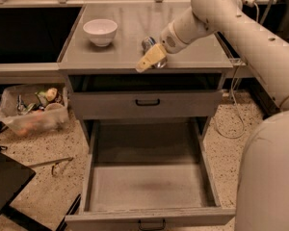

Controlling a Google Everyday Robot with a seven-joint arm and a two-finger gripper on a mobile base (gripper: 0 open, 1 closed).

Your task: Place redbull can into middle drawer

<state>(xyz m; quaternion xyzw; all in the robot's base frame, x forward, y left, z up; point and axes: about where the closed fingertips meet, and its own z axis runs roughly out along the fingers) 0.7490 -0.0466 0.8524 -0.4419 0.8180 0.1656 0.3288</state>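
The redbull can point(148, 43) lies on its side on the grey counter point(111, 57), right of centre, with its shiny end facing the front. My gripper point(148, 60) is right over the can's near part and hides most of it. The middle drawer point(149, 186) is pulled wide open below, its flat grey floor bare, with its black handle at the bottom edge point(151, 224).
A white bowl point(100, 31) stands on the counter left of the can. A shut grey drawer front with a black handle point(147, 102) sits under the counter. A clear bin of clutter point(31, 109) is on the floor at left. My arm and body fill the right side.
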